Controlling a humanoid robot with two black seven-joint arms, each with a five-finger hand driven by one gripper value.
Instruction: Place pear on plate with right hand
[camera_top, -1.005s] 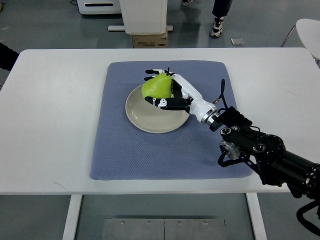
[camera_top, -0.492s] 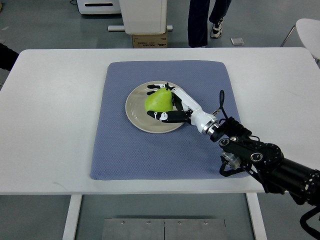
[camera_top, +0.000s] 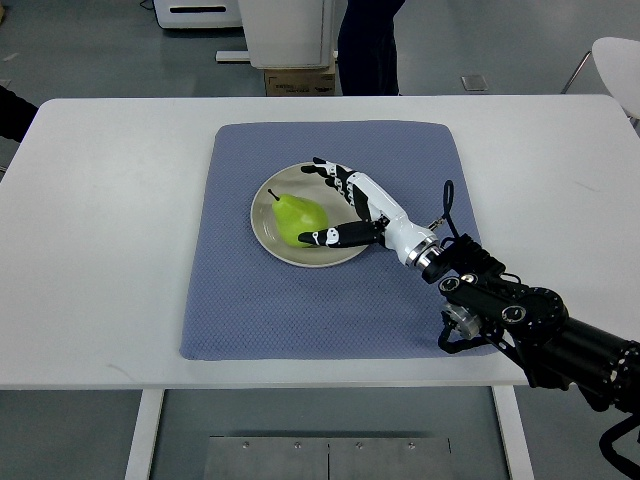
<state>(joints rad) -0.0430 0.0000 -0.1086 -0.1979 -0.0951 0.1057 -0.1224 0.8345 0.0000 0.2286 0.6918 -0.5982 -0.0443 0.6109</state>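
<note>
While its arm reached in from the lower right edge of the top view, the right hand (camera_top: 345, 205) hovered over the right part of the plate (camera_top: 262, 222) with its fingers (camera_top: 328, 170) spread wide and nothing in its grasp. The upper fingers fanned out toward the far rim of the plate, and the thumb (camera_top: 330, 237) stretched out low along the near side. The tip of the thumb lay right at the lower right flank of the pear (camera_top: 296, 219); whether it actually touched the fruit could not be told.

The pear sat just to the left of the open hand, inside the span between fingers and thumb, lying on the plate with its narrow stem end pointing up and left, away from the palm. The plate rested beneath both hand and pear on a blue-grey mat (camera_top: 330, 320), which spread out on every side of the hand across the white table (camera_top: 100, 250). Well beyond the hand, past the far edge of the table, a person's dark trouser legs (camera_top: 366, 45) stood on the floor beside a white cabinet (camera_top: 285, 30).
</note>
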